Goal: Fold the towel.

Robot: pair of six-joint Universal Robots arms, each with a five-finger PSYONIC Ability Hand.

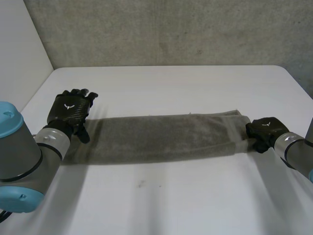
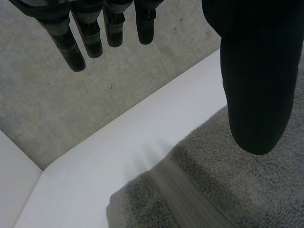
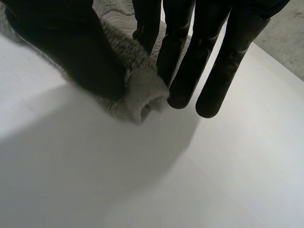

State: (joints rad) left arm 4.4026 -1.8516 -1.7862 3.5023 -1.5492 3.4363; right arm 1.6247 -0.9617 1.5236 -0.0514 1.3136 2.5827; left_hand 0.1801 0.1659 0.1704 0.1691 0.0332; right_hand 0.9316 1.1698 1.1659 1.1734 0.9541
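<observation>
— We log the towel, mid-frame: plain grey, with a faint zigzag band near its end.
— We add the table, white; left hand and right hand, black with white emblems; upper wall, speckled grey.

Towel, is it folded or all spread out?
Folded: the towel lies as a long narrow strip on the table, and stacked layers show at its end near the right hand.

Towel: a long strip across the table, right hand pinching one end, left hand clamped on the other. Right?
Not the left hand: it is open, fingers straight, holding no cloth, as the left wrist view shows. The towel is a long strip on the table, the right hand pinching one end.
</observation>
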